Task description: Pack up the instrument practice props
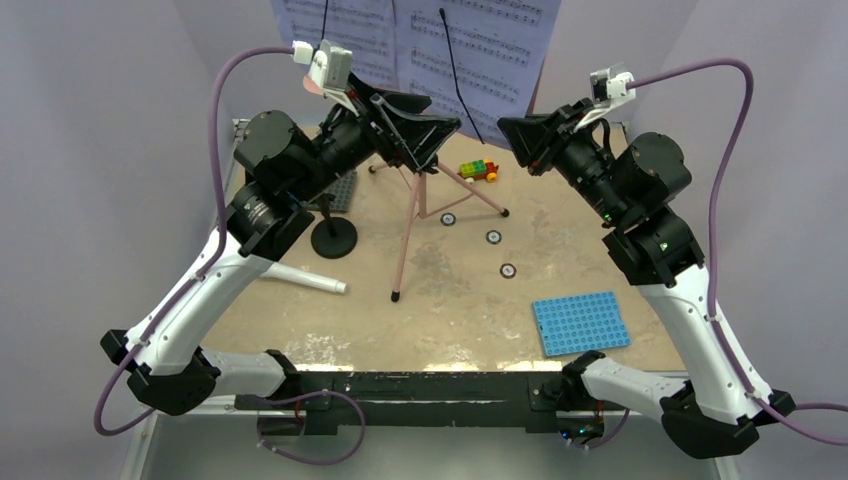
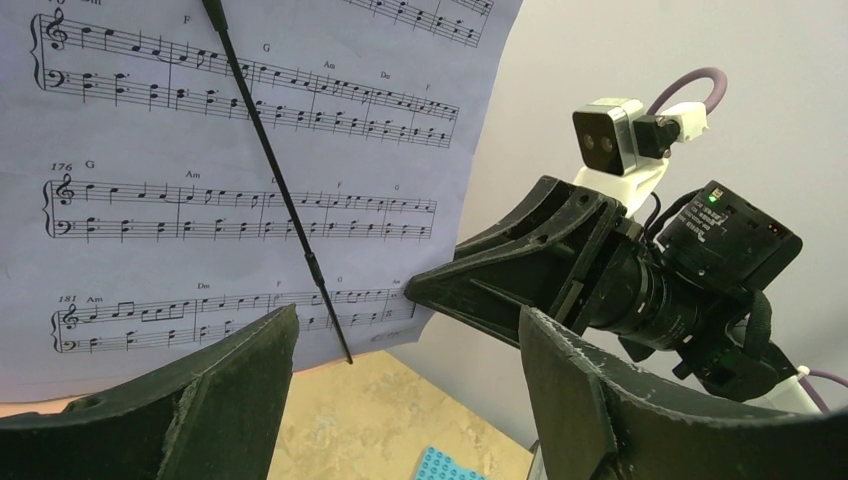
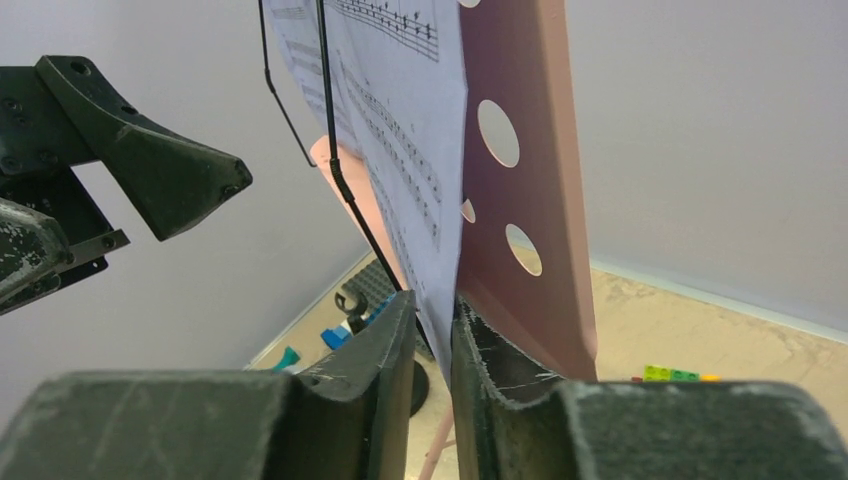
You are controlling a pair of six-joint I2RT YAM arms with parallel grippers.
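- The right tool (image 3: 432, 330) is pressed together on the lower edge of a lavender sheet-music page (image 3: 400, 110), pinching it.
- The left tool (image 2: 408, 318) is spread wide and holds nothing. It faces the same pages, close to the right tool.
- The pages lean on the hole-dotted desk of the pink music stand (image 3: 545, 190), behind thin black wire holders (image 2: 275, 180).
- The stand's legs rest on the counter (image 1: 450, 310), toward the middle of the far edge.
- The mic stand (image 1: 333, 237) is near the left edge. The microphone (image 1: 300, 278) lies just nearer, partly under the left arm.
- A blue plate (image 1: 581, 323) lies by the near right corner, and toy bricks (image 1: 478, 170) sit toward the far edge.
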